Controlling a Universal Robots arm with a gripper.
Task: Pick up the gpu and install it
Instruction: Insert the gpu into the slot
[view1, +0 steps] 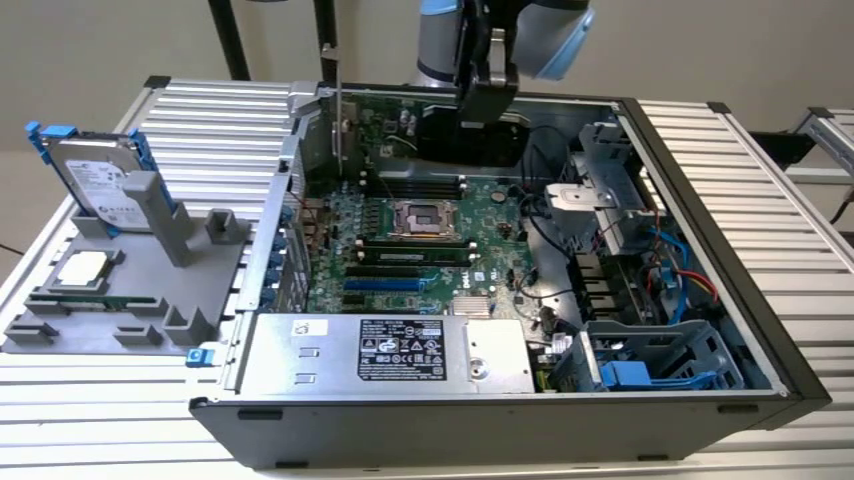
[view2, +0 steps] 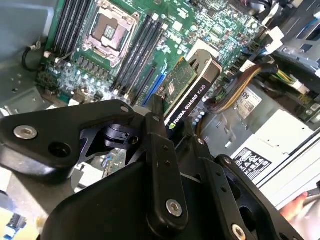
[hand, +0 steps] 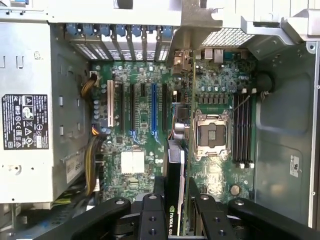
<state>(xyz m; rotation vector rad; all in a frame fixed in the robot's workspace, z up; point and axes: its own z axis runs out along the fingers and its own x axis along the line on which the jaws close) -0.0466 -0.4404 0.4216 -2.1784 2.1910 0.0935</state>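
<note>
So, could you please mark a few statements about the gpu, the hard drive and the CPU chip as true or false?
1. The jaws are shut on the gpu. True.
2. The hard drive lies inside the case. False: it stands in the gray holder outside the case, at the exterior view's left.
3. The gpu hangs over the motherboard inside the open case. True.
4. The CPU chip sits in the motherboard's socket. False: it lies on the gray holder.
</note>
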